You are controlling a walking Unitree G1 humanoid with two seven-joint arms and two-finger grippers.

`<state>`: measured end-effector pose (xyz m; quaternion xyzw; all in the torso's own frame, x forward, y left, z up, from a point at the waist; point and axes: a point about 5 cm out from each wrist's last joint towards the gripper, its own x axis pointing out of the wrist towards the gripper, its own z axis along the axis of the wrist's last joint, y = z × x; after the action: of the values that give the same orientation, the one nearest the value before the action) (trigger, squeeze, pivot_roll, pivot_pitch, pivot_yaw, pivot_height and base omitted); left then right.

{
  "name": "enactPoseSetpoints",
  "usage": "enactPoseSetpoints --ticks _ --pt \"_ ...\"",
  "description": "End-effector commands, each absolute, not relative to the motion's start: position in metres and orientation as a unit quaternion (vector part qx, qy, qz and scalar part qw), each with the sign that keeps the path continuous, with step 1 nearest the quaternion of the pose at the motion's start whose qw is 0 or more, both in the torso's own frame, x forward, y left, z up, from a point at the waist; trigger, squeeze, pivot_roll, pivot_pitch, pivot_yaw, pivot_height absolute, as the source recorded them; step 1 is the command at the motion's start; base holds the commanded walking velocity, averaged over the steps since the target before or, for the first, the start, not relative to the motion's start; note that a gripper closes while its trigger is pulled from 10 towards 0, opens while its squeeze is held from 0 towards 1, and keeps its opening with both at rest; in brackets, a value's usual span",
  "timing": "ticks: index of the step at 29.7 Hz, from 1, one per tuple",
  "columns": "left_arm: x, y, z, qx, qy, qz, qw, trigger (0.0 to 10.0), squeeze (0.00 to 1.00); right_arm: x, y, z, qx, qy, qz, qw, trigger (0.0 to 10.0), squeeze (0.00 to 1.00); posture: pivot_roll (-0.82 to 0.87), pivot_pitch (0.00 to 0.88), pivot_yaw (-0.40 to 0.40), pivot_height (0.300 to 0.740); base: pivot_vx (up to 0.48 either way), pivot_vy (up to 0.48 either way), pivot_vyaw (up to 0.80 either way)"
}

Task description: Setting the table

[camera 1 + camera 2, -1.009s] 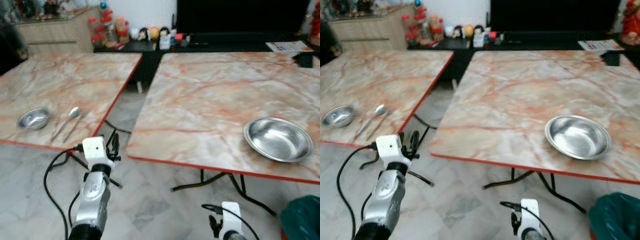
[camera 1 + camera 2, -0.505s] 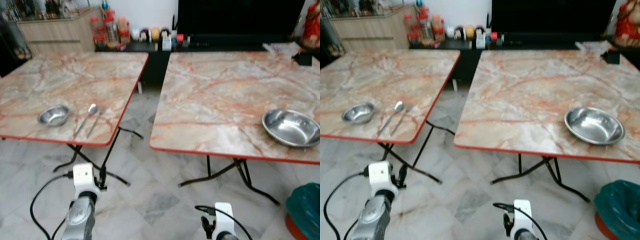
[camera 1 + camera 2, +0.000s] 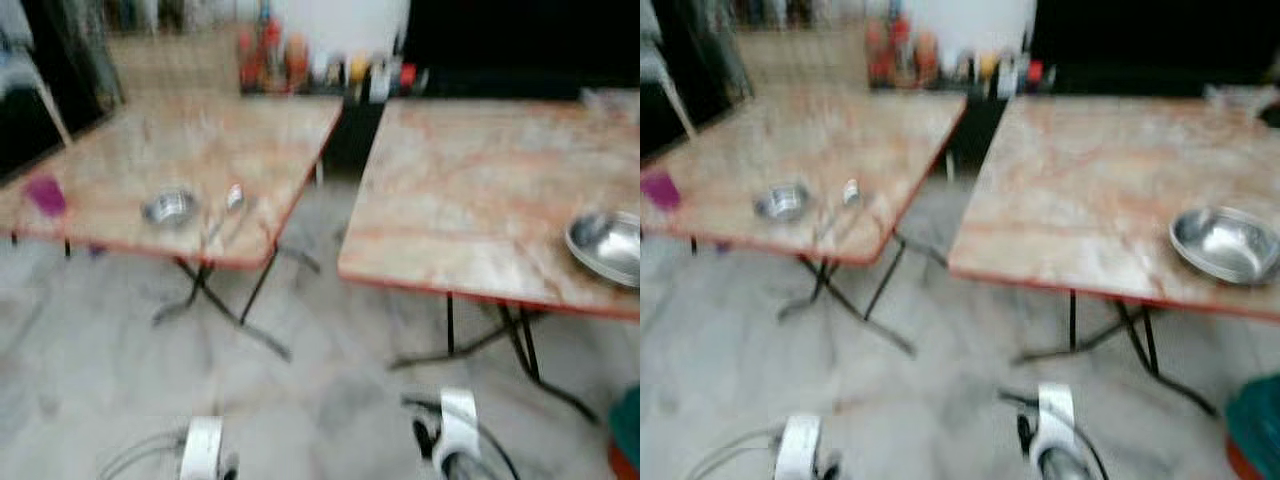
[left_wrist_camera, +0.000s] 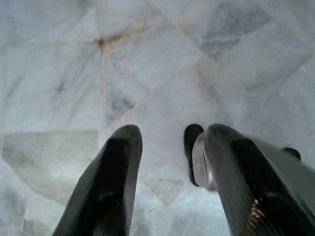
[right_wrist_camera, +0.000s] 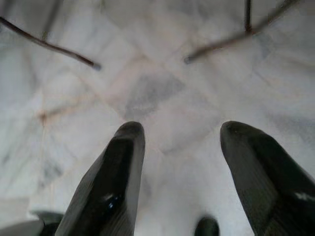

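Fingers spread, both grippers | small bowl (image 3: 168, 208), spoon (image 3: 232, 197) left table (image 3: 120, 150) | purple cup (image 3: 44, 193)

The right pincer (image 5: 177, 167) hung with its two black fingers (image 5: 115, 182) spread apart above the pale marble-tiled floor (image 5: 162, 93); thin dark metal table legs (image 5: 49, 42) crossed toward eleven and one o'clock.
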<state>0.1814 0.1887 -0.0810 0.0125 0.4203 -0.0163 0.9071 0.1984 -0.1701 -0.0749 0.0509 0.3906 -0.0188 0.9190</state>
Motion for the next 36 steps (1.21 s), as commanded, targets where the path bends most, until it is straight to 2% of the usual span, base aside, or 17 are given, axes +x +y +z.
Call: enactPoseSetpoints --ticks 1,8,13,16,31,36 --pt "0.198 0.186 -0.073 0.013 0.397 -0.018 0.917 10.0 0.00 0.197 -0.173 -0.076 0.054 0.394 -0.027 0.917 10.0 0.00 -0.01 0.000 0.067 0.740 0.000 0.000 0.00" --pt "0.199 0.190 -0.073 0.014 0.403 -0.010 0.915 10.0 0.00 0.194 -0.175 -0.077 0.058 0.397 -0.035 0.916 10.0 0.00 -0.01 0.000 0.071 0.740 0.000 0.200 0.00" --pt "0.195 0.193 -0.075 0.011 0.412 0.000 0.911 10.0 0.00 0.194 -0.175 -0.078 0.058 0.402 -0.040 0.913 10.0 0.00 -0.01 0.000 0.076 0.740 0.000 0.480 0.00" --pt "0.187 0.195 -0.079 0.011 0.423 0.007 0.906 10.0 0.00 0.195 -0.175 -0.077 0.061 0.401 -0.041 0.913 10.0 0.00 -0.01 0.000 0.079 0.740 0.000 0.480 -0.80" --pt "0.178 0.201 -0.083 0.016 0.438 0.016 0.899 10.0 0.00 0.197 -0.171 -0.076 0.062 0.393 -0.037 0.917 10.0 0.00 -0.01 0.000 0.088 0.740 0.000 0.480 0.00" --pt "0.180 0.199 -0.082 0.016 0.437 0.014 0.899 10.0 0.00 0.197 -0.171 -0.076 0.067 0.392 -0.038 0.917 10.0 0.00 -0.01 0.000 0.089 0.740 0.000 0.480 -0.66"
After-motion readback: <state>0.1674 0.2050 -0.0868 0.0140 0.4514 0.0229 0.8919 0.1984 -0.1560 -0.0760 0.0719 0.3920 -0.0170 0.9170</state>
